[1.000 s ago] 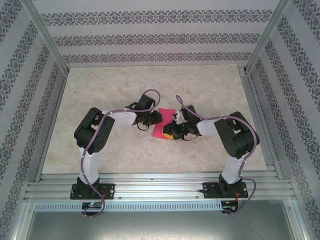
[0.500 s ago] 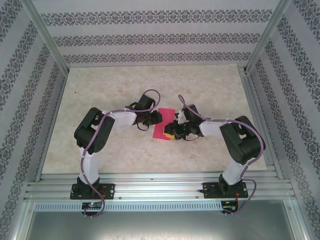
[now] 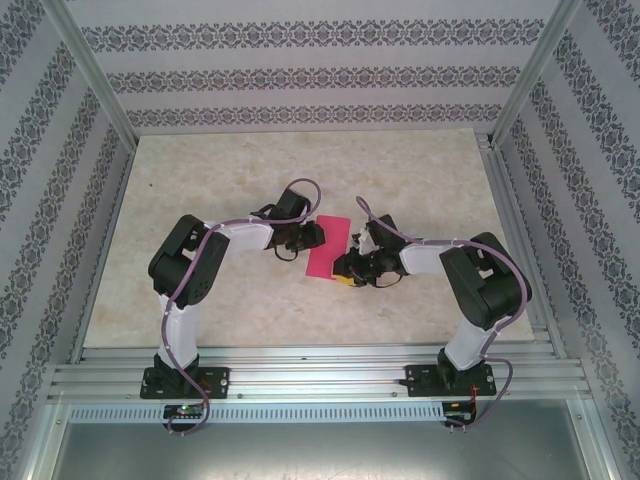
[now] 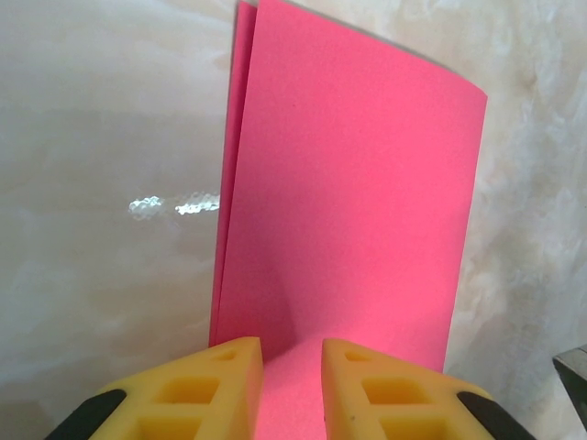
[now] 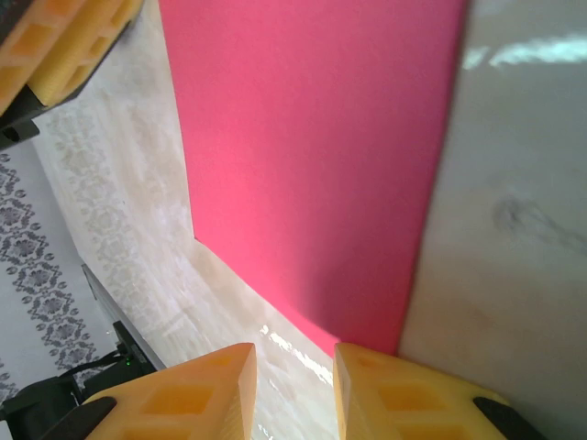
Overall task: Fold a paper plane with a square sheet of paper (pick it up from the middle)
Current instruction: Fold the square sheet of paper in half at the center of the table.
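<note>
1. There is one square sheet of paper point(image 3: 328, 247), bright pink. It is folded over on itself, and the left wrist view shows two layers along its left edge.
2. The sheet lies flat near the middle of the table point(image 3: 220, 170), between the two arms.
3. There are two grippers, each with two yellow fingertips.
4. The left gripper point(image 4: 292, 390) has its fingers a narrow gap apart over the middle of the sheet's left side, and pink shows in the gap. Whether it presses on the paper cannot be told.
5. The right gripper point(image 5: 293, 396) is also slightly spread and grips nothing, with a corner of the sheet just beyond its fingertips.
6. The tabletop is pale, glossy, marbled beige.
7. The walls point(image 3: 300, 60) on three sides carry bands of grey ornamental pattern, and an aluminium frame point(image 3: 320, 365) runs along the near edge and up the corners.
8. A second ago the right gripper overlapped the sheet's right side. It has since drawn back towards the near edge, so more of the paper is uncovered.
9. The left arm and the sheet have kept their places.
</note>
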`<state>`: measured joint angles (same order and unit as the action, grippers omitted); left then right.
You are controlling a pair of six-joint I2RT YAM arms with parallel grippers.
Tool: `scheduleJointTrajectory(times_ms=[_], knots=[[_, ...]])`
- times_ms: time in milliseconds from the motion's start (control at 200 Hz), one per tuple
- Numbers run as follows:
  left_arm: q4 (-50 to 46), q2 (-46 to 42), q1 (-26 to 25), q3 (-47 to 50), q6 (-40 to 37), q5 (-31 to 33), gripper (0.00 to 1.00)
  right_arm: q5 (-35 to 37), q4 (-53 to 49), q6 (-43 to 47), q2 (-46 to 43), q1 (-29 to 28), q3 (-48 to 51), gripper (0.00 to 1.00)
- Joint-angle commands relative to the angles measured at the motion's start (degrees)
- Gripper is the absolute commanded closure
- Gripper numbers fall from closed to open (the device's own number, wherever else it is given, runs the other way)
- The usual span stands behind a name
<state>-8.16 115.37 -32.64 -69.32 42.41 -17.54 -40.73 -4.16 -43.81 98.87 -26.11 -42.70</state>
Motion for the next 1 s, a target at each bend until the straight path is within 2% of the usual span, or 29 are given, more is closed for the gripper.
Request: scheduleJointTrajectory(times_ms=[0,230,465,684,999], knots=[[-3.97,2.4,0.3,-0.34,-1.26,0.23,0.73,3.11,-4.78,1.27,-3.97,0.61,-3.88,0.73],[-4.16,2.31,0.26,-0.17,-1.31,0.24,0.73,12.01,-16.24,5.96,-1.34,-1.25,-11.97,0.74],[-4.25,2.23,0.32,-0.42,-1.38,0.06,0.73,7.79,-14.15,6.34,3.39,-2.82,-11.8,0.74],[-4.41,1.96,0.31,-0.34,-1.47,0.25,0.73,13.43,-18.25,7.85,6.13,-2.67,-10.65,0.74],[-4.79,-3.4,0.32,-1.69,-1.08,-0.65,0.6,12.99,-17.55,7.87,5.7,-2.61,-9.95,0.74]])
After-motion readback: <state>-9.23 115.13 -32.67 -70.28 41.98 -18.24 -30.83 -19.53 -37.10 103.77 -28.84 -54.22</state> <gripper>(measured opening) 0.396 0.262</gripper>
